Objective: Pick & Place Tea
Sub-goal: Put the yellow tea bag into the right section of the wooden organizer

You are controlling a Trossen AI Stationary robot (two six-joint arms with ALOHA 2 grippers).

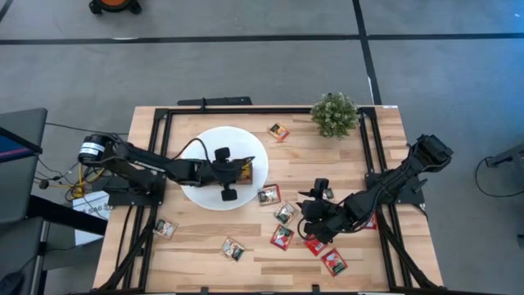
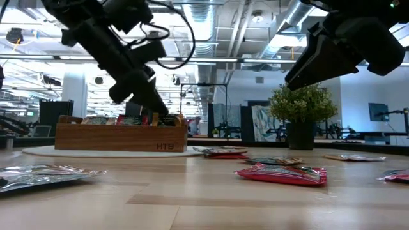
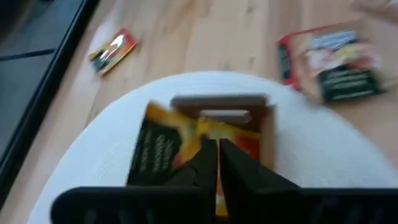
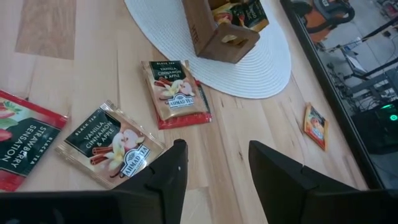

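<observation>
A brown wooden tray stands on the white disc and holds upright tea sachets, among them orange-yellow ones. My left gripper is shut just over the tray's end with those sachets, also seen in the low view. Loose sachets lie flat on the table: vanilla ones, a red one, an orange one. My right gripper hovers open over bare wood beside the nearer vanilla sachet, right of the disc. My left gripper's shut fingertips slant down over the orange-yellow sachets in the tray; whether they touch a sachet cannot be told, and nothing shows between them.
A small potted plant stands at the far right of the table. More sachets lie scattered across the near half. Black rails frame the tabletop on the left, right and far sides.
</observation>
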